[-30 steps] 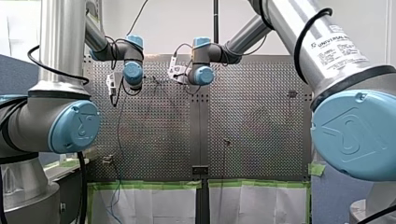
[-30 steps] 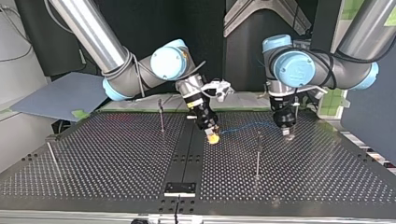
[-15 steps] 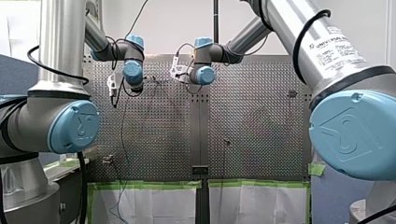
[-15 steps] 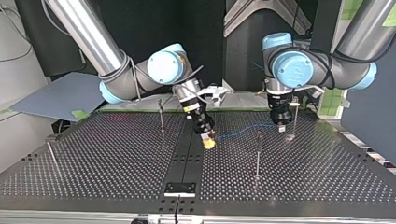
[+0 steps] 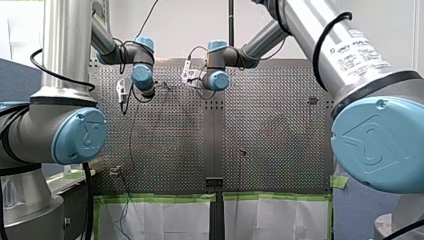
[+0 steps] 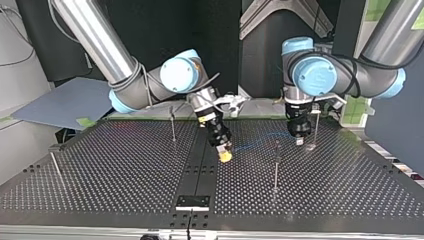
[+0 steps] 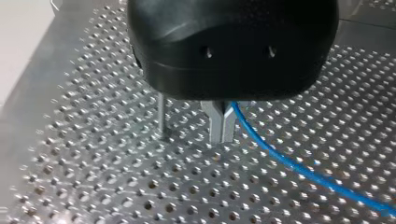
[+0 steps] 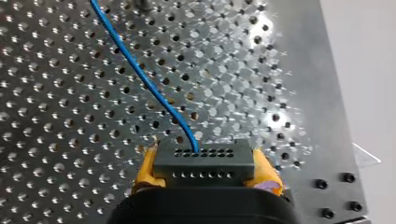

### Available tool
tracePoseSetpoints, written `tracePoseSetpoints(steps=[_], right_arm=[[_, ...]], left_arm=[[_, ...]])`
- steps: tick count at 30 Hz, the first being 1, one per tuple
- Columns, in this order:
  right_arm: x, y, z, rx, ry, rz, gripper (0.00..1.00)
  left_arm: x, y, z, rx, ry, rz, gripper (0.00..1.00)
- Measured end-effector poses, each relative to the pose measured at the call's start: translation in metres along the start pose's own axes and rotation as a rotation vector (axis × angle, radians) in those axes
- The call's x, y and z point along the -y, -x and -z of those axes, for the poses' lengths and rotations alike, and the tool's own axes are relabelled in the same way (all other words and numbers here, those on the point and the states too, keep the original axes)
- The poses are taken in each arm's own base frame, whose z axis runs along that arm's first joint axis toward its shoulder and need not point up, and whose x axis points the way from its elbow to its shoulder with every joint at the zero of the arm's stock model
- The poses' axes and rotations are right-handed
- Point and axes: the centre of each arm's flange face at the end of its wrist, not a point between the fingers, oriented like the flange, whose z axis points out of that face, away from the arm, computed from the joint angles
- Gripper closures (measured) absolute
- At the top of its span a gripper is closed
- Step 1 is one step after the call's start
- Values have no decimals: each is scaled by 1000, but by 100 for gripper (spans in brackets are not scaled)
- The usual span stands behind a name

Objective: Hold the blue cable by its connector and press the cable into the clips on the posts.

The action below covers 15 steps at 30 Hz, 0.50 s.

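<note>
Right wrist view: my right gripper [image 8: 204, 164] has its fingers closed on a dark grey rectangular connector [image 8: 205, 156] with rows of small holes, one yellow pad [image 8: 145, 169] against each end. A thin blue cable [image 8: 140, 71] leaves the connector's far face and runs away above the perforated metal surface [image 8: 56, 116].

Left wrist view: my left gripper [image 7: 222, 127] points down at the surface, tips not touching it. Its metal fingers [image 7: 214, 123] are drawn together with only a thin slit between them, and the blue cable comes out right at their side, apparently pinched. A thin metal post [image 7: 161, 116] stands just beside the fingers.

Top view: the cable spans between the two grippers, near the far edge of the surface. A taller slim post [image 6: 276, 165] stands nearer the camera, between them.
</note>
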Motion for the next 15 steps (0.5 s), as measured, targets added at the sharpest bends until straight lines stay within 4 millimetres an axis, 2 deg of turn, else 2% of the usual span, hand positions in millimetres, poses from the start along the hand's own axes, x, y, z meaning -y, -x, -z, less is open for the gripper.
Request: tracePoseSetpoints(steps=[6,11,15], right_arm=[[2,10,-5,6,-2,2,100],[1,6,-10,-7,0,-1,100],[-3,4,-12,-13,8,-3,100]], left_arm=[[6,16,-6,17,-7,20,100],[10,10,-14,-4,-8,8,100],[11,14,-18,8,-10,11,100]])
